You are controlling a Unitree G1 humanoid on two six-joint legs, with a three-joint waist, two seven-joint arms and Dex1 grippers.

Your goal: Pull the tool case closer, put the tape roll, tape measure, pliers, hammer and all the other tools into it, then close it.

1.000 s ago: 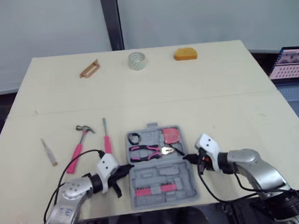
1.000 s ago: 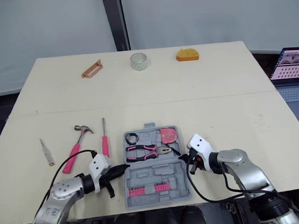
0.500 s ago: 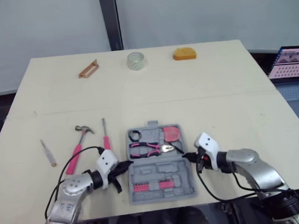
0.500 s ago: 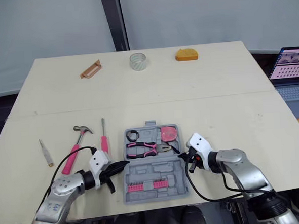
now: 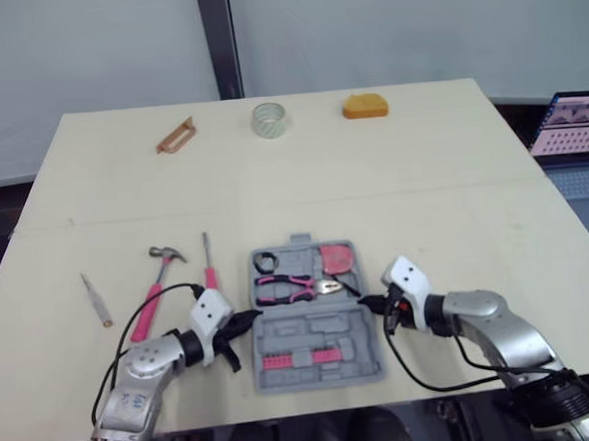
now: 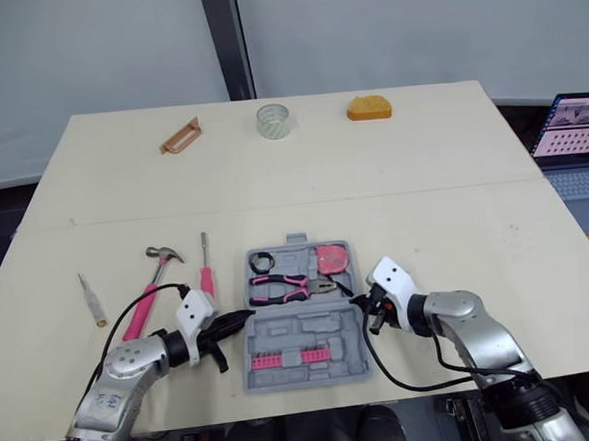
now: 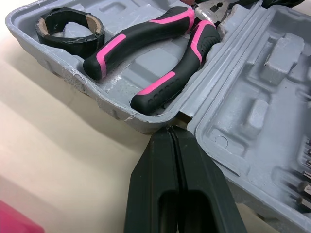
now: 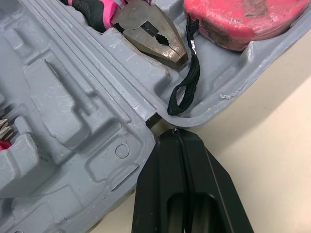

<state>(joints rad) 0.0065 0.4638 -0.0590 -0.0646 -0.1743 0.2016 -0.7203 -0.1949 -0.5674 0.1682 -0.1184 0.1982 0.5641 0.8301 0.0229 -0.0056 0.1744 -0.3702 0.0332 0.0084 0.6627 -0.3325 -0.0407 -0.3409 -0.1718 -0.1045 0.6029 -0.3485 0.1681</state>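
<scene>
Where the beige surface (image 5: 422,173) spreads across the frame, the open grey tool case (image 5: 317,341) is seen at lower centre. The left tool (image 5: 251,318) and right tool (image 5: 366,303), each pressed together, are set at its hinge ends. Pliers (image 5: 289,286) are seen inside.

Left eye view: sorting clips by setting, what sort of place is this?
Probably a lab or test room: pale table with a tool case, plain grey screens behind, a laptop alongside.
</scene>
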